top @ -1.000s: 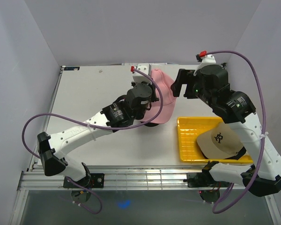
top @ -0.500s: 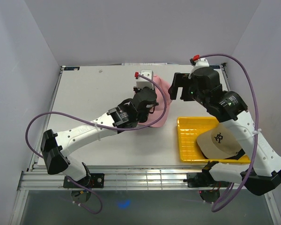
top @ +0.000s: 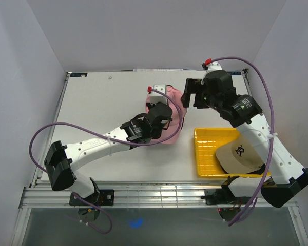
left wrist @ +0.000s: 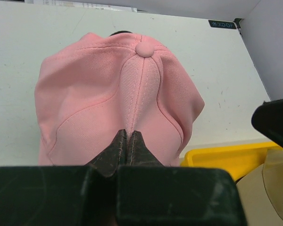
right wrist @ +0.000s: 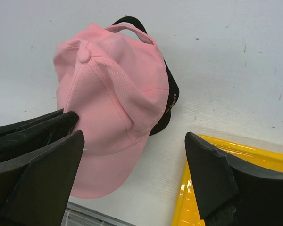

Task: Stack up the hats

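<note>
Two caps meet: the soft, light pink cap sits over the black cap, its limp crown pinched by the closed left gripper. The right gripper gapes empty alongside. The stiffer brim likely offers a surer hold.

You have a plain pink cap, its stitching the same pink. The black cap carries a small gold embroidered mark. Your tan cap shows a dark logo. The tray is bright yellow, and the table is pale grey-white with faint dark specks.
</note>
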You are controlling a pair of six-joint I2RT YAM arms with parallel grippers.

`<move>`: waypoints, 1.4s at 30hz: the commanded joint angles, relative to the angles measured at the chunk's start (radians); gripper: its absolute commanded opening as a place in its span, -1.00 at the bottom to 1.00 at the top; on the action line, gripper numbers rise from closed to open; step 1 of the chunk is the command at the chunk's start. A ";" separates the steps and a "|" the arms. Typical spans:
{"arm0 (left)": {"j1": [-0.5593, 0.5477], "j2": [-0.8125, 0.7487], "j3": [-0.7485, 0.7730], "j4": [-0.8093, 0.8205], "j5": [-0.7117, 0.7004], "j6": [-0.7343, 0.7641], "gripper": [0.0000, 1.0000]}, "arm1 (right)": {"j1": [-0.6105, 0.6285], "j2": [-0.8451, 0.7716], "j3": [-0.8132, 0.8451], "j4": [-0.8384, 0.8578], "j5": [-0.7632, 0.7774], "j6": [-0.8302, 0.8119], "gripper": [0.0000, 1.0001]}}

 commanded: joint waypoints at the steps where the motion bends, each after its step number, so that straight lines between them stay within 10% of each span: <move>1: -0.003 -0.043 -0.042 0.000 0.025 -0.043 -1.00 | -0.013 0.026 0.042 0.040 -0.038 -0.016 0.85; 23: -0.003 -0.153 -0.237 0.075 0.021 -0.162 -0.36 | -0.043 0.172 0.053 0.092 -0.163 0.001 0.83; 42: -0.003 -0.143 -0.215 0.040 0.033 -0.178 -0.40 | -0.208 0.273 0.073 0.129 -0.284 -0.005 0.78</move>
